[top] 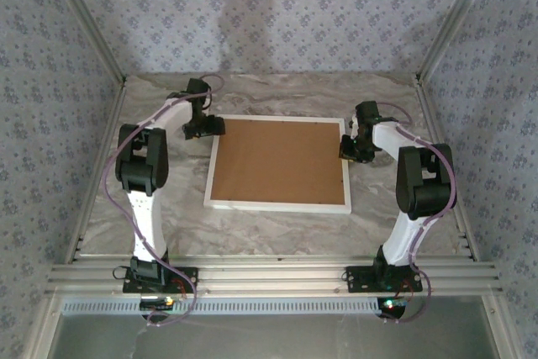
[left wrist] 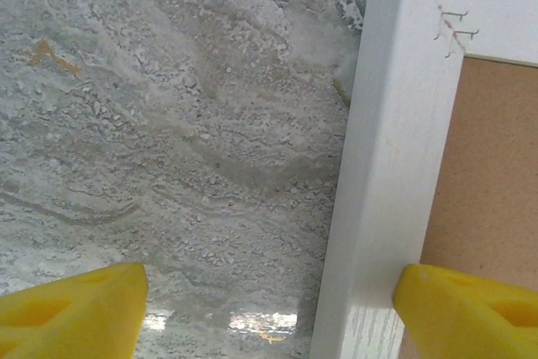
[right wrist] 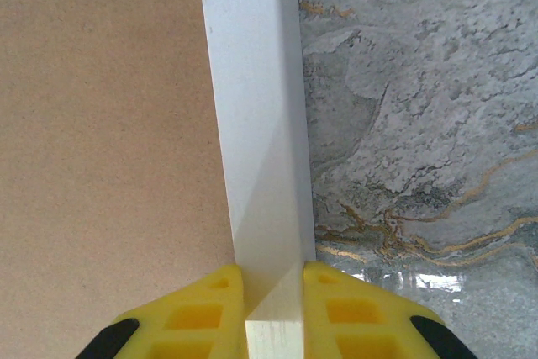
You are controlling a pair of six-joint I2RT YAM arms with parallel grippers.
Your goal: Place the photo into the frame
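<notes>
Right wrist view: our right gripper (right wrist: 271, 282) pinches the frame (right wrist: 256, 124) rail between its fingers; left wrist view: our left gripper (left wrist: 271, 292) gapes wide, frame edge between its fingers.

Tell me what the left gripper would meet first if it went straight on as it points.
Probably the frame: the open left gripper has one of its jaws over the frame's inner edge, the other over bare table. Depth is unclear.

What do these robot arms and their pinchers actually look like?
The left arm and right arm are white tubes with black joint blocks, thin purplish cables looping alongside. The jaws are bright yellow plastic with hollow pockets.
</notes>
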